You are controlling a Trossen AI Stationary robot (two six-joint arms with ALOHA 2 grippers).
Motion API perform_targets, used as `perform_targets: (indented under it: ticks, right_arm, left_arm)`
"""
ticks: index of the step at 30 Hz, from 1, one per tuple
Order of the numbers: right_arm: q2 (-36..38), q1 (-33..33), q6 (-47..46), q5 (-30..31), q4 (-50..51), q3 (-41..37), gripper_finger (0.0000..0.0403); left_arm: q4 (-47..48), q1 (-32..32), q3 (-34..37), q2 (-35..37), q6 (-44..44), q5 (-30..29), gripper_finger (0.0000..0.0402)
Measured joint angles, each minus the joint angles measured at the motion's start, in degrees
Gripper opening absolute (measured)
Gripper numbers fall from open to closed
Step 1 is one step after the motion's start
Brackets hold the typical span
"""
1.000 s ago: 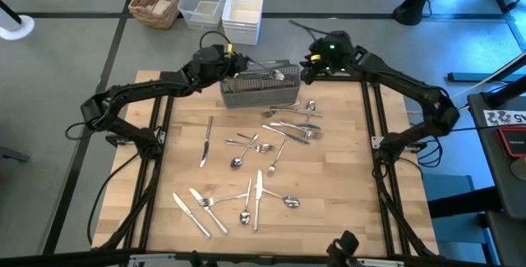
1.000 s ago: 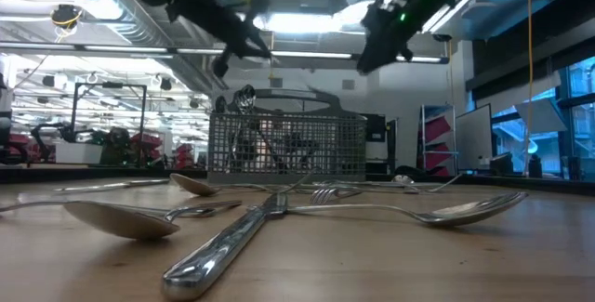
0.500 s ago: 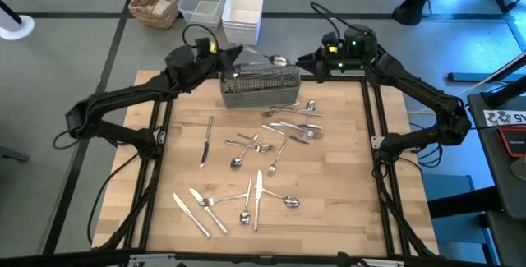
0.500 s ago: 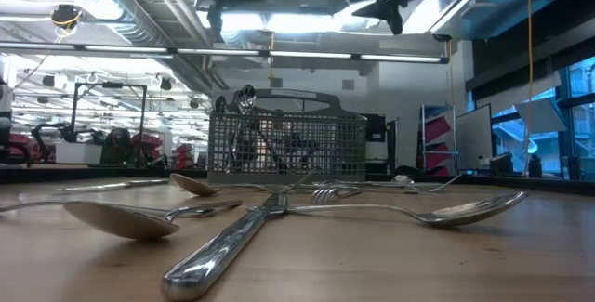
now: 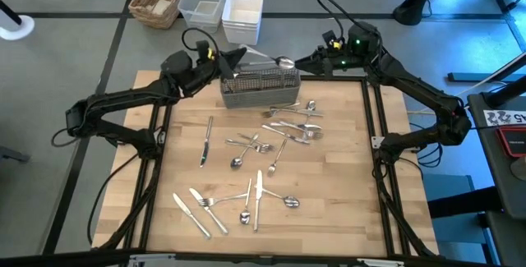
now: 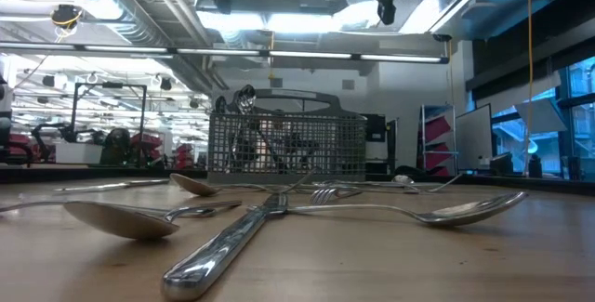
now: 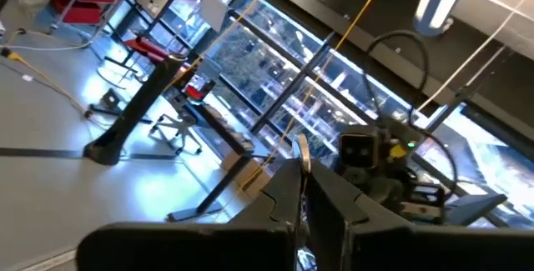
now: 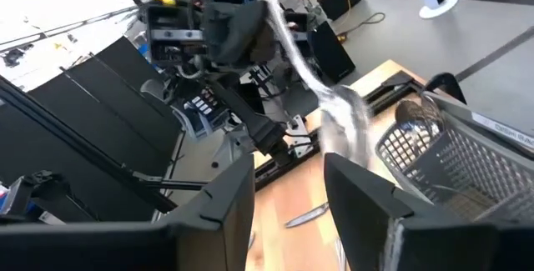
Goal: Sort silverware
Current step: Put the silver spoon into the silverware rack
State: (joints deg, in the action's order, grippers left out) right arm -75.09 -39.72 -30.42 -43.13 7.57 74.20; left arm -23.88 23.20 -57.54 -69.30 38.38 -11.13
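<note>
Evidently this is a hand-over in mid-air. The left gripper (image 5: 233,58) is pressed together on the handle of a shiny silver metal spoon (image 5: 279,60), holding it above the far edge of the pale wooden table (image 5: 345,201), just over the grey wire-mesh caddy (image 5: 259,86) that sits at the middle of that edge. The right gripper (image 5: 306,60) faces it from the other side with its fingers spread, and in its wrist view the spoon's bowl (image 8: 344,119) hangs at the tip of the right-hand one.

By my reading, the next move is for the right gripper to close on the bowl end, and only then for the left to let go (release too soon and the spoon drops beside the caddy). After that it wants lowering into a compartment.

Most of the job looks undone. The rest of the silverware (image 5: 259,189), forks, knives and spoons, lies scattered from the middle of the table down towards its near edge.

Several things I cannot make out:
- Whether the spoon touches the right fingers.
- How many pieces stand in the caddy, beyond a few tops at one end.
- Which compartment is meant for what.

In the low view both grippers are cut off at the top.
</note>
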Motion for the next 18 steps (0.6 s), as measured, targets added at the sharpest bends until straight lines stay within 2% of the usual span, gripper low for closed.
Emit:
perform_targets:
  ticks: [18]
  right_arm:
    - [0.0,0.0,-1.0,-0.1,-0.3,0.0,0.0147]
  left_arm:
    - [-3.0,-1.2,0.0,0.0,0.3,-0.2,0.0005]
